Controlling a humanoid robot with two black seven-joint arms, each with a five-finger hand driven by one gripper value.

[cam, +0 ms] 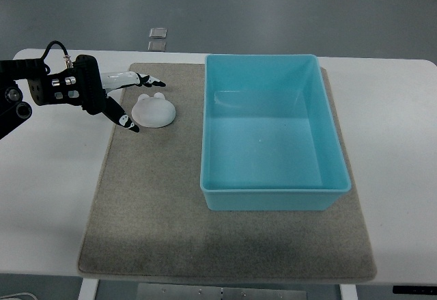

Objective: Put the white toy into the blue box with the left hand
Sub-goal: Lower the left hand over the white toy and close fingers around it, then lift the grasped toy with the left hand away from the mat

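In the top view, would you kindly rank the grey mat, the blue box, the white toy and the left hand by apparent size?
1. Grey mat, largest.
2. Blue box.
3. Left hand.
4. White toy, smallest; the hand's fingers are spread beside the toy.

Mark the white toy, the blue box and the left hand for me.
white toy (153, 111), top view, centre of its domed top
blue box (273, 199), top view, near wall
left hand (130, 98), top view, between its spread fingertips
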